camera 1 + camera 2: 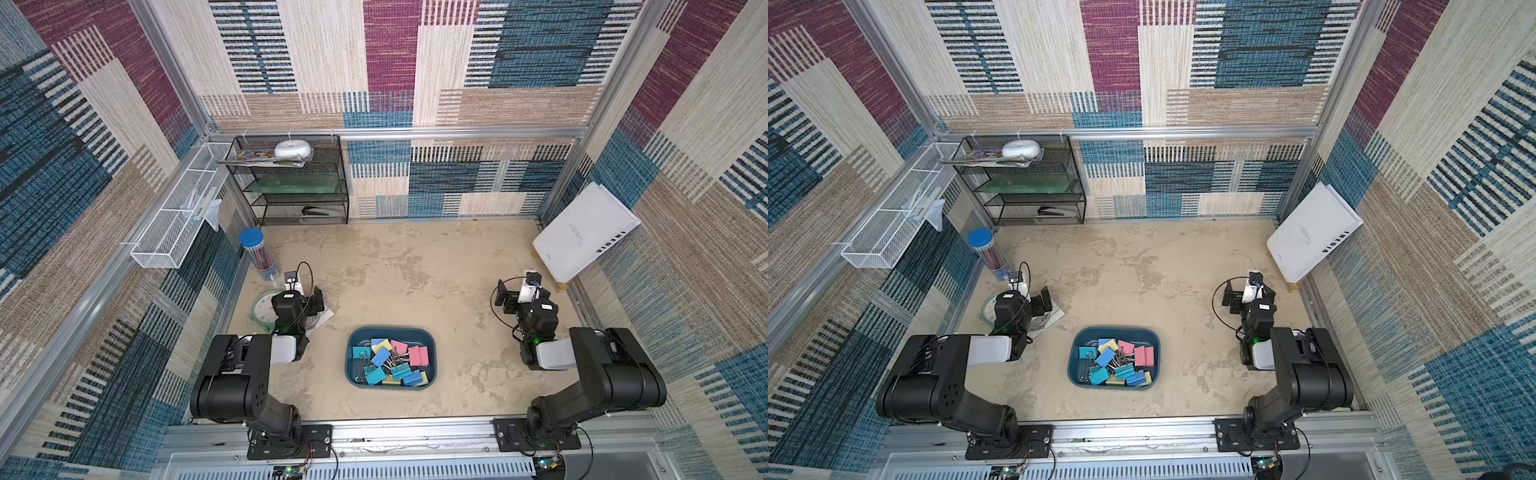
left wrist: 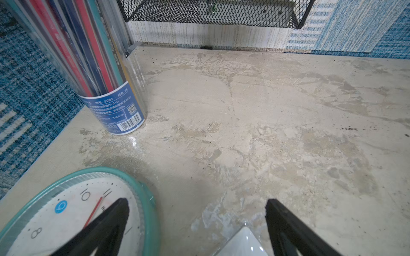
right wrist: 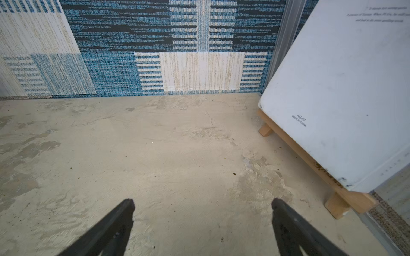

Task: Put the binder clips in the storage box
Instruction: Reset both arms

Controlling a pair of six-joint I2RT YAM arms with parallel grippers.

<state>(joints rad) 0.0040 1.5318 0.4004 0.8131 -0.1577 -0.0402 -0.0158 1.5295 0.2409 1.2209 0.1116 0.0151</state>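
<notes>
In both top views the dark teal storage box sits near the table's front middle. Several pastel binder clips lie heaped inside it, in blue, teal, yellow and pink. I see no clip on the table outside the box. My left gripper hovers open to the box's left rear, one finger over a clock. At the box's right rear my right gripper stands open over bare table. Neither holds anything.
A teal-rimmed clock and a clear sheet lie under the left gripper, with a pencil tube behind. A black mesh rack and a white wire basket stand at the back left. A white book on a wooden stand is at the right.
</notes>
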